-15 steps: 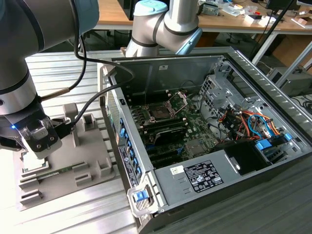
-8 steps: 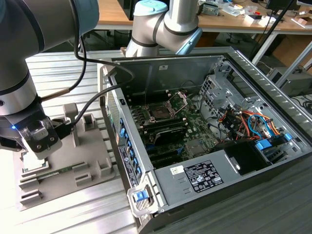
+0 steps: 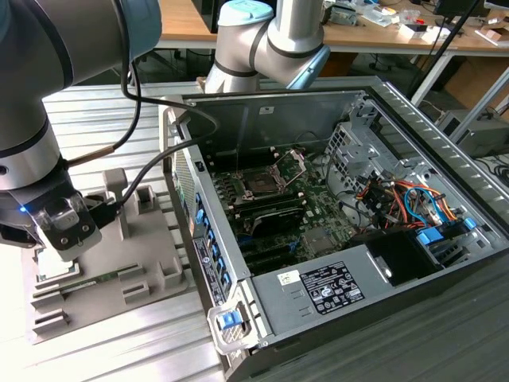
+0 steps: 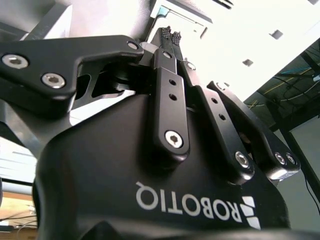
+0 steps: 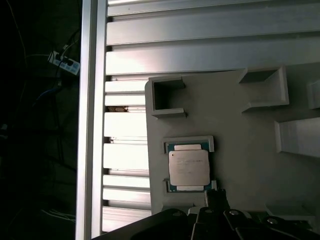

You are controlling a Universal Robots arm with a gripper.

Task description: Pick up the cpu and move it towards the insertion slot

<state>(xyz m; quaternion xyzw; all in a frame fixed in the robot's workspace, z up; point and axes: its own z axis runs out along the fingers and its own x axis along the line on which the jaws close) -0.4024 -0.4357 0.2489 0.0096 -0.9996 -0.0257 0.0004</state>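
The task stood at its very start. The cpu [image 5: 189, 167] had not been picked up and lay flat, silvery face up, in its shallow nest on the grey fixture plate [image 5: 240, 120], which rested on the slatted aluminium surface [image 5: 200, 30]. The hand [image 4: 170, 34] was empty and narrow, its 2 fingers [image 4: 169, 100] drawn together so that the ribbed tips met with nothing between them. In the first wrist view the cpu sat just beyond the fingertips, close in front of the hand and slightly off to one side, apart from them rather than touching. The hand hung low over the plate. By my judgement, both the lift and the carry were left to do. The insertion slot [image 3: 261, 183] lay well apart from the hand, inside the open computer case [image 3: 445, 119] toward the exterior view's right. Its silver retaining bracket [image 3: 296, 161] was swung up and the dark socket bare, so it looked ready to receive the chip.
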